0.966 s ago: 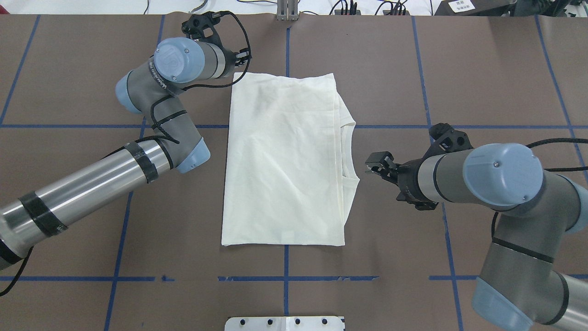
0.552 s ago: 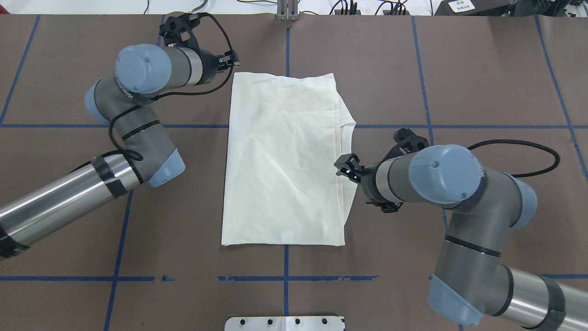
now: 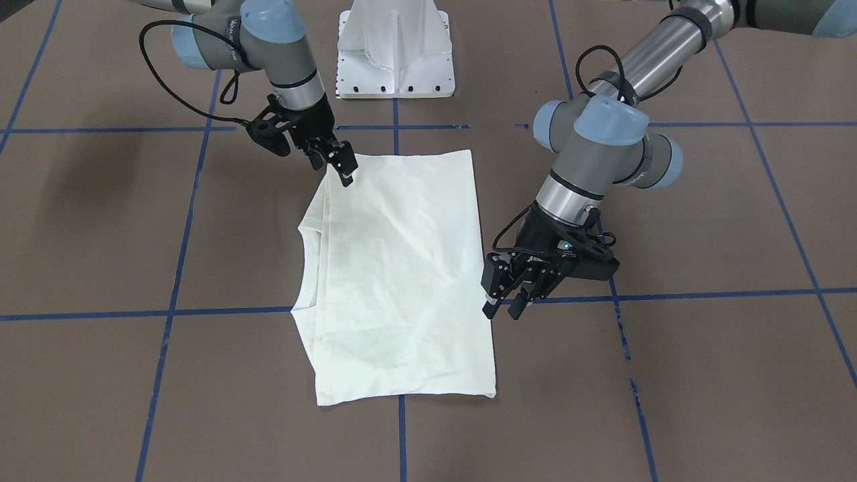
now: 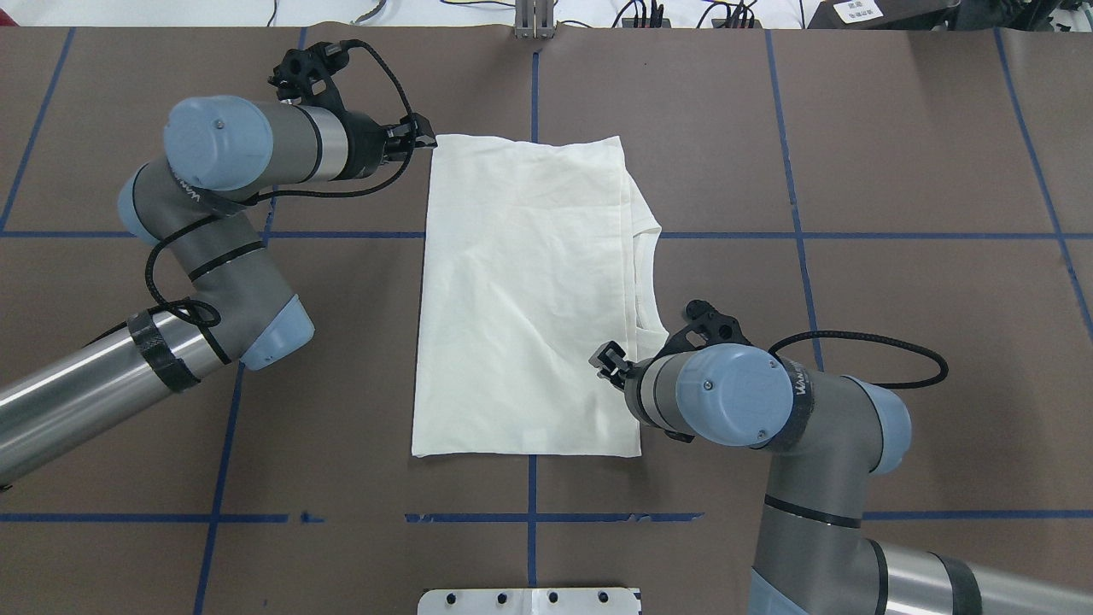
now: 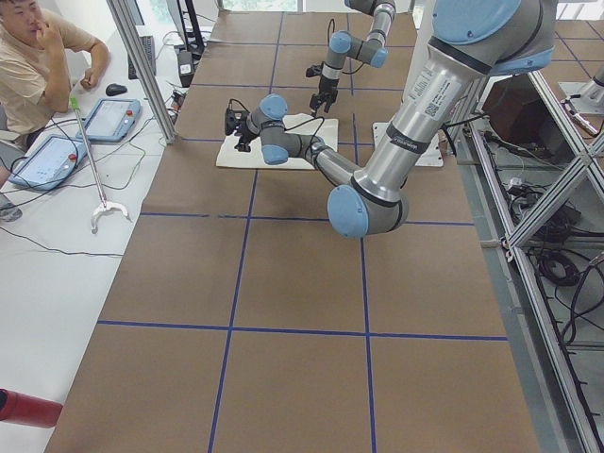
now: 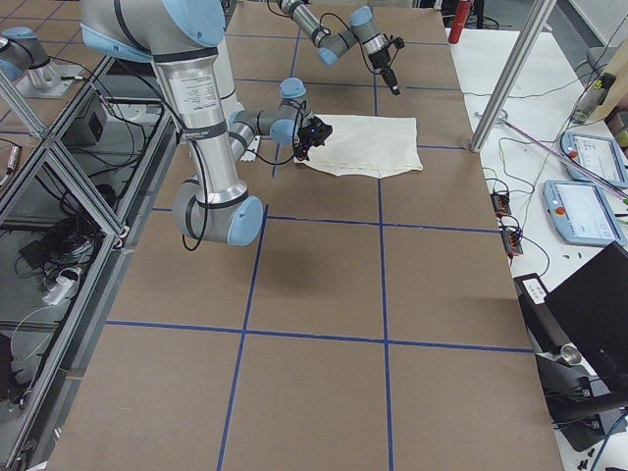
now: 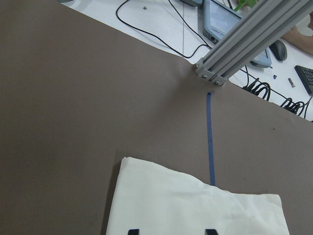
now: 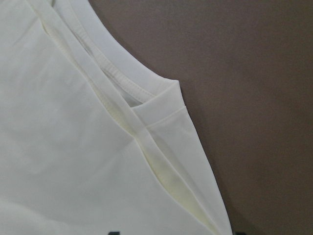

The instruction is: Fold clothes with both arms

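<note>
Near side, overhead view: the right gripper (image 4: 608, 359) is hovering over the T-shirt (image 4: 521, 290) at about 4 o'clock of the cloth. It is sitting just inside the layered right edge and nearer the robot than the neckline (image 4: 640, 282). Its jaws are standing well apart and gripping nothing. The right wrist view is showing only their dark ends at its bottom edge, with the stacked hems between them.

Centre: the T-shirt is lying flat in the middle of the brown table (image 4: 897, 171). It is folded to a long rectangle, plain cream side up, with the neck opening facing 3 o'clock.

Far side: the left gripper (image 4: 423, 141) is waiting just beside the shirt's 11 o'clock corner, jaws parted and empty.

Judgement: the step in hand is taking hold for the next fold.
- The right gripper is needing to catch every layer of the stacked edge, not the top sheet alone.
- The left is needing the corner seated deep between its jaws.
- Both should be closing together and lifting level, or the rectangle will skew.

Not verifiable:
- Whether either gripper is touching the cloth.
- The print and sleeves, which are not showing.
- The right gripper's jaws in the overhead view, largely masked by its wrist.
- Both grippers in the side views, where they are too small to judge
</note>
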Controlling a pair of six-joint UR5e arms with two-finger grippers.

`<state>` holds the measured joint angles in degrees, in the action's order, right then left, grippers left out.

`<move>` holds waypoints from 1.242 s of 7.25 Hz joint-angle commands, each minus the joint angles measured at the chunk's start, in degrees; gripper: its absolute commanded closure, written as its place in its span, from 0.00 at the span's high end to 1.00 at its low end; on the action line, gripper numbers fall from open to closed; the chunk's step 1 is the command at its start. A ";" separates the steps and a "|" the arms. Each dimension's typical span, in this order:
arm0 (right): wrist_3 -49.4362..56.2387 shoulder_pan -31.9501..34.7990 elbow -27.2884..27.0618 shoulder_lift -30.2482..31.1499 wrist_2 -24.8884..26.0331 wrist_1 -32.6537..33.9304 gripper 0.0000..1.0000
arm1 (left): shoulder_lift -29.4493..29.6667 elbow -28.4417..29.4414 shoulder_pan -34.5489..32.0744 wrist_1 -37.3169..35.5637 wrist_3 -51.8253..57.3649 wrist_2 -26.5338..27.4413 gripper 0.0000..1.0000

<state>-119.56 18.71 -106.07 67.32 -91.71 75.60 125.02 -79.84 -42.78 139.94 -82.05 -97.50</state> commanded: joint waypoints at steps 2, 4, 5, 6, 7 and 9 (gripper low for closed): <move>-0.32 -1.57 1.31 0.18 1.00 0.16 0.74 | -0.04 -0.06 0.15 0.07 -0.13 -0.05 0.56; -0.32 -2.44 1.22 0.62 1.00 0.16 0.71 | -0.04 -0.06 0.15 -0.02 -0.13 -0.05 0.55; -0.32 -2.71 1.30 0.54 1.00 0.16 0.70 | -0.04 -0.06 0.15 0.07 -0.13 -0.05 0.56; -0.32 -2.80 1.30 0.62 0.92 0.42 0.66 | -0.04 -0.06 0.15 0.07 -0.13 -0.05 0.56; -0.32 -2.89 0.96 -0.16 0.92 3.21 0.29 | -0.04 -0.06 0.15 0.07 -0.22 -0.05 0.56; -0.15 -3.06 0.52 -0.25 0.83 4.12 0.00 | -0.04 0.03 0.15 0.07 -0.75 -0.05 0.56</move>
<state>-119.81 15.72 -105.29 67.22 -90.84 79.05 124.98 -79.87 -42.63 140.01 -82.53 -97.56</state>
